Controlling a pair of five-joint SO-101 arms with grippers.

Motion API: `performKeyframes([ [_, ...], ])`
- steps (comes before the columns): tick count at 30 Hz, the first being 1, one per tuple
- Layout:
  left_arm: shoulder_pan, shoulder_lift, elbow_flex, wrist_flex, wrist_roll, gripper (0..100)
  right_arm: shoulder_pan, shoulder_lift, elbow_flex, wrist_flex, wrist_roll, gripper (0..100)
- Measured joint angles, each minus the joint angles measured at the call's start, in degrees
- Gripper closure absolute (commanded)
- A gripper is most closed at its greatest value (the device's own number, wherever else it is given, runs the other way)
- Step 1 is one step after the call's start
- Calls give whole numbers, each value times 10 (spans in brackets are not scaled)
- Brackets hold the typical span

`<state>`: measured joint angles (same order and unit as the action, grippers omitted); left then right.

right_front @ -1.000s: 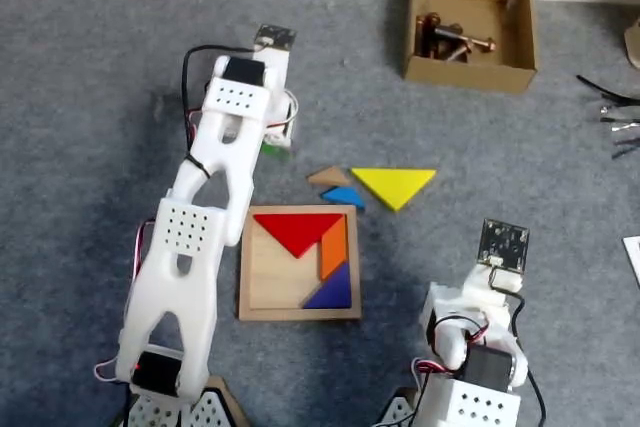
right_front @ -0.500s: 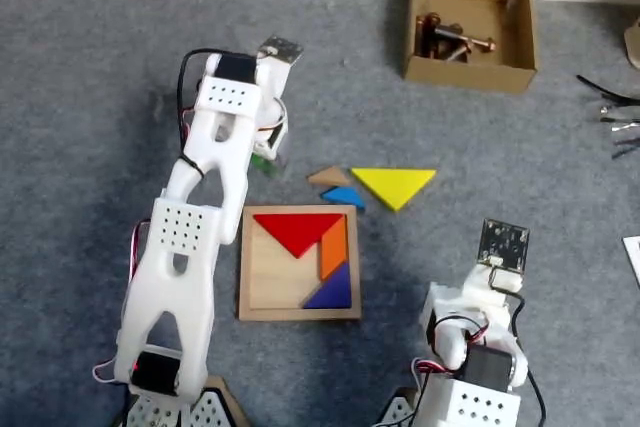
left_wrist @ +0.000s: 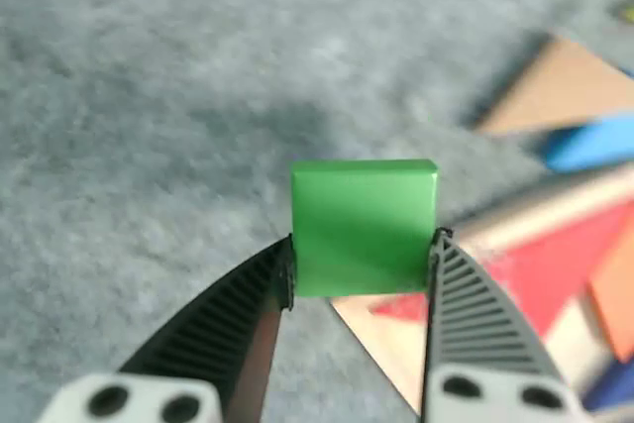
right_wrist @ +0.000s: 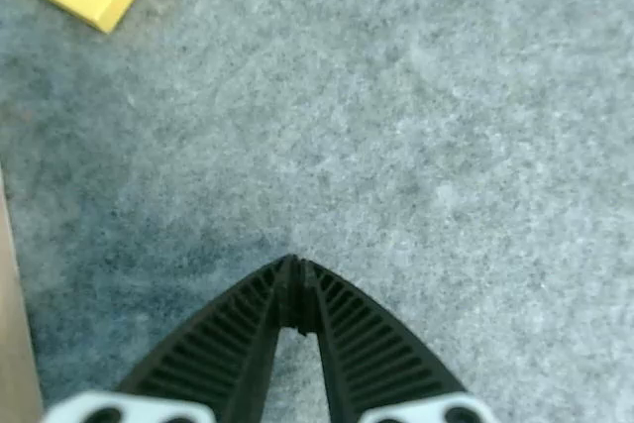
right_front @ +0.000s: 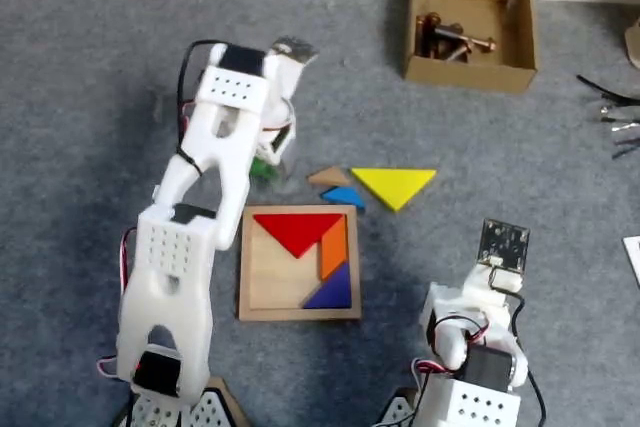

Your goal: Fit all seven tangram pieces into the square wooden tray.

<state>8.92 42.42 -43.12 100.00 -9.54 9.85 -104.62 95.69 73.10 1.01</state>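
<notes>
Light is soft and even, falling from overhead. The mat (right_front: 80,97) shows no glare. The box (right_front: 470,72) is dim along its inner walls. Under the green piece (left_wrist: 364,225) a faint, diffuse shadow darkens the mat, and its face carries a pale sheen.

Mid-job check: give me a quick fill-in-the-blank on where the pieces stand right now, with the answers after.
1. The square piece clamped in the left end effector is ____ in colour.
2. The wooden tray holds ____ pieces so far.
3. The large triangle lying outside the tray is ____.

Missing words: green; three; yellow.
</notes>
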Motion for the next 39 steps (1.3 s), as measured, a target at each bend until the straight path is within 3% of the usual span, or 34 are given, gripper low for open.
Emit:
performKeyframes([
  [17, 114, -366, 480, -3, -2, 826, 0, 0, 0, 0, 0, 994],
  [25, 133, -506, 685, -98, -4, 825, 0, 0, 0, 0, 0, 994],
  [30, 133, -540, 782, -181, -65, 825, 0, 0, 0, 0, 0, 994],
  [39, 135, -542, 837, -302, -76, 825, 0, 0, 0, 0, 0, 994],
])
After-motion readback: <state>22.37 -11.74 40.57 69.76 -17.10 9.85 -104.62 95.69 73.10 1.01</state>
